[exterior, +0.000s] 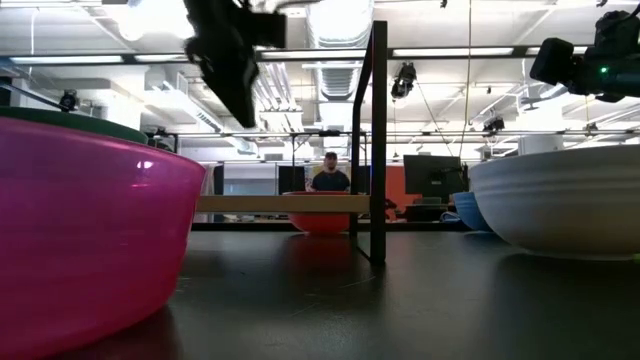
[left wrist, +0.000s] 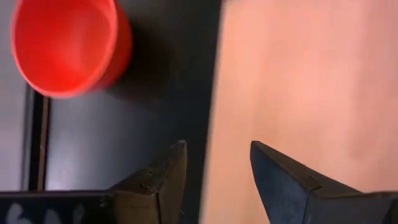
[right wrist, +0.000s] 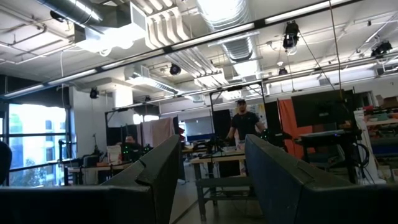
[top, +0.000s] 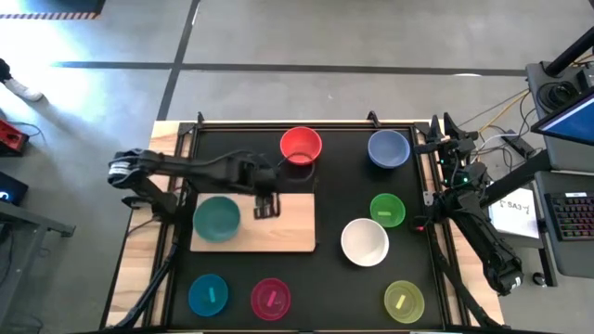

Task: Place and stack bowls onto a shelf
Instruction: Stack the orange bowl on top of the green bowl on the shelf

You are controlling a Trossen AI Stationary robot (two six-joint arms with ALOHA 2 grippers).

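Observation:
The dark green bowl [top: 216, 220] sits upright on the left end of the shelf [top: 288, 232], a pale wooden board. On the black tabletop stand the red bowl [top: 301, 146] [left wrist: 65, 43], blue bowl [top: 388, 148], green bowl [top: 387, 210], white bowl [top: 365, 241], yellow-green bowl [top: 404, 301], magenta bowl [top: 270, 298] and cyan bowl [top: 208, 295]. My left gripper [top: 266, 205] [left wrist: 217, 171] hangs open and empty above the shelf's far edge, between the dark green and red bowls. My right gripper [right wrist: 208, 168] is open, parked at the table's right edge and pointing level into the room.
A black frame borders the table, and the upright in the low view is the shelf's end support. The magenta bowl [exterior: 80, 230] and white bowl [exterior: 560, 200] fill the low view's foreground. The shelf's right half [top: 292, 218] is bare. A person [exterior: 329, 175] stands far behind.

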